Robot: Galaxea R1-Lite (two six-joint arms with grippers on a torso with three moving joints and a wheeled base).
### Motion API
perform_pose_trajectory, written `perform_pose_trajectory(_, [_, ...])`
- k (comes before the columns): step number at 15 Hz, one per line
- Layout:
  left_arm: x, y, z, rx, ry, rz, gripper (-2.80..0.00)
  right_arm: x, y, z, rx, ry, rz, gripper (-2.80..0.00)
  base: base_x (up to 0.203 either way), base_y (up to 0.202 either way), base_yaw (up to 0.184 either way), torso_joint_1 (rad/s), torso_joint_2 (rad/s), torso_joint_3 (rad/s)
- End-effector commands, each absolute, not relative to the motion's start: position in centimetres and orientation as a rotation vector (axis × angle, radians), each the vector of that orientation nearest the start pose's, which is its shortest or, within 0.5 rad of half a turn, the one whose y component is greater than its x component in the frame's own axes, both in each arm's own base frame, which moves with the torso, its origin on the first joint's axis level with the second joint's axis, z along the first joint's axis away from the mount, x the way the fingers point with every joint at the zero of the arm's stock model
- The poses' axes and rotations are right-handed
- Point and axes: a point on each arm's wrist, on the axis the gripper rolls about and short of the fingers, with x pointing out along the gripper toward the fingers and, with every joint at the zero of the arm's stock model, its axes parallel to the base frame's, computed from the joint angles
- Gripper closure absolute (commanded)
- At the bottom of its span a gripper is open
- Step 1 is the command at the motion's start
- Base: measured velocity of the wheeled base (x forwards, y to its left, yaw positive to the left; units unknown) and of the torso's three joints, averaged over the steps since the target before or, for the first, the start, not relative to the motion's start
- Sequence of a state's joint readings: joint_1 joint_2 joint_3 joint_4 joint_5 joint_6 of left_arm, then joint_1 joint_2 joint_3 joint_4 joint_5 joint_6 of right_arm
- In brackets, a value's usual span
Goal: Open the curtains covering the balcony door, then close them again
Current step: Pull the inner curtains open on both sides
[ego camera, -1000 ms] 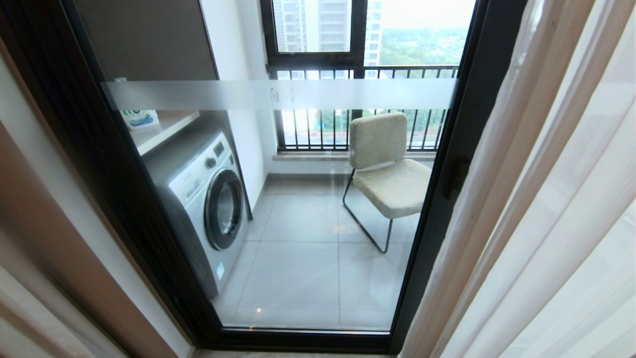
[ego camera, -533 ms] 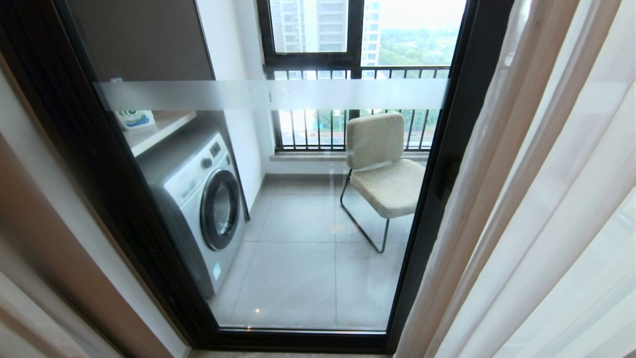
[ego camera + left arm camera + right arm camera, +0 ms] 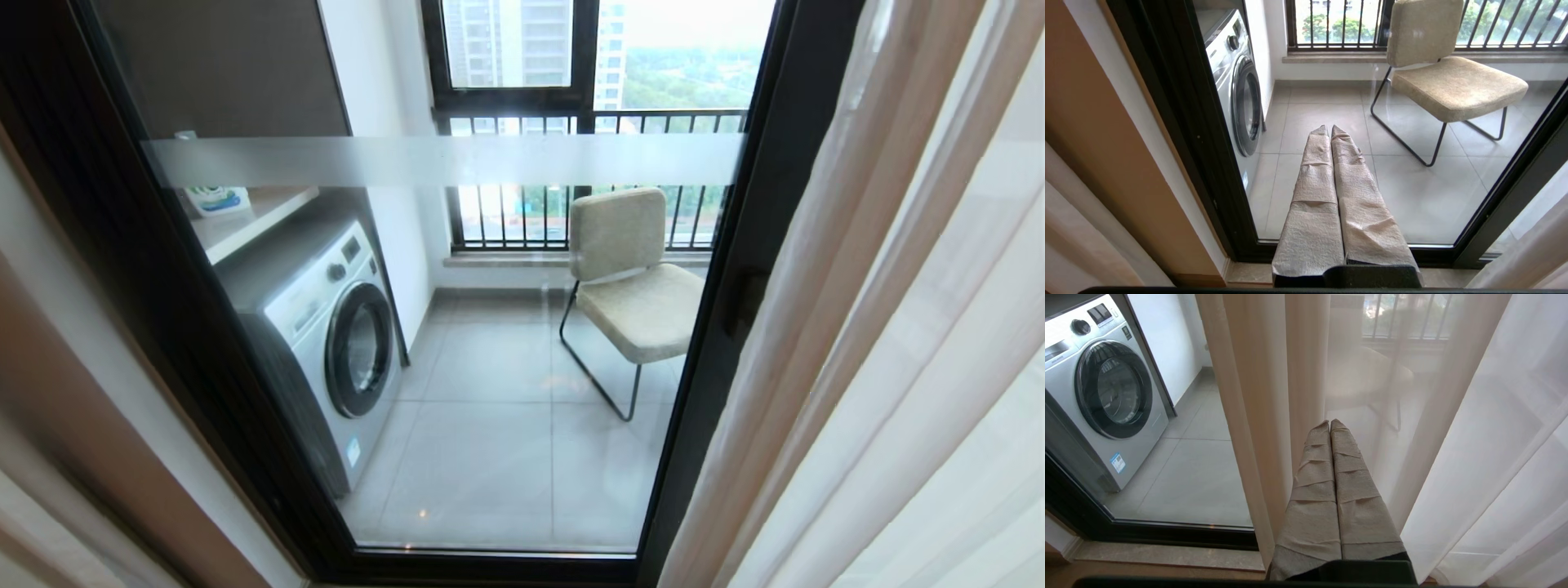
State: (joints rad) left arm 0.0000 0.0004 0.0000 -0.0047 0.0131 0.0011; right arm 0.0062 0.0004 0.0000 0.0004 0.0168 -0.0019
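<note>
The curtains (image 3: pixel 882 327) hang gathered at three o'clock in the head view, cream folds toward the glass and thin white sheer behind them, reaching from the top edge down past the bottom one. Their inner edge lies over the right upright of the balcony door (image 3: pixel 727 343), just beside the black handle (image 3: pixel 747 302), so most of the pane stands uncovered. A frosted band (image 3: pixel 441 161) crosses the glass toward twelve o'clock.

Behind the pane, a washing machine (image 3: pixel 326 343) sits at nine o'clock against the white wall, with a shelf above it carrying a detergent pack (image 3: pixel 214 198). A padded chair (image 3: pixel 633 286) on a thin metal frame stands near centre, slightly toward two o'clock, before the railed window (image 3: pixel 588 122). Grey floor tiles (image 3: pixel 490 457) lie bare between machine and chair.

At eight o'clock a tan wall strip (image 3: pixel 90 408) borders the door's thick black left frame.

The left gripper (image 3: pixel 1329 128) points at the glass, its wrapped fingers pressed together on nothing, apart from the pane. The right gripper (image 3: pixel 1329 422) is likewise pressed together, tips near the cream fold's edge; whether they touch the cloth cannot be told.
</note>
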Motion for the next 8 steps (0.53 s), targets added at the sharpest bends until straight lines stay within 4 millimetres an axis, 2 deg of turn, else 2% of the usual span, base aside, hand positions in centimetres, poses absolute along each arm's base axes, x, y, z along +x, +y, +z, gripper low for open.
perform_pose_trajectory(1, [-2.28,0.03,7.61,-0.002,-0.006,0.014,0.0,-2.28,0.02,7.55,-0.002,0.0,0.023,0.0,0.188,0.0,0.001,0.023,0.01,0.002])
perform_pose_trajectory(6, [-2.28,0.03,7.6,-0.002,-0.005,0.014,0.0,-2.28,0.02,7.55,-0.002,0.0,0.023,0.0,0.187,0.0,0.0,0.003,0.0,0.002])
perform_pose_trajectory(7, [-2.28,0.03,7.6,-0.002,-0.005,0.014,0.0,-2.28,0.02,7.55,-0.002,0.0,0.023,0.0,0.134,0.0,0.001,0.01,0.0,0.0])
perform_pose_trajectory(8, [-2.28,0.03,7.6,-0.002,-0.005,0.014,0.0,-2.28,0.02,7.55,-0.003,0.0,0.023,0.0,0.0,0.0,0.0,0.0,0.0,0.0])
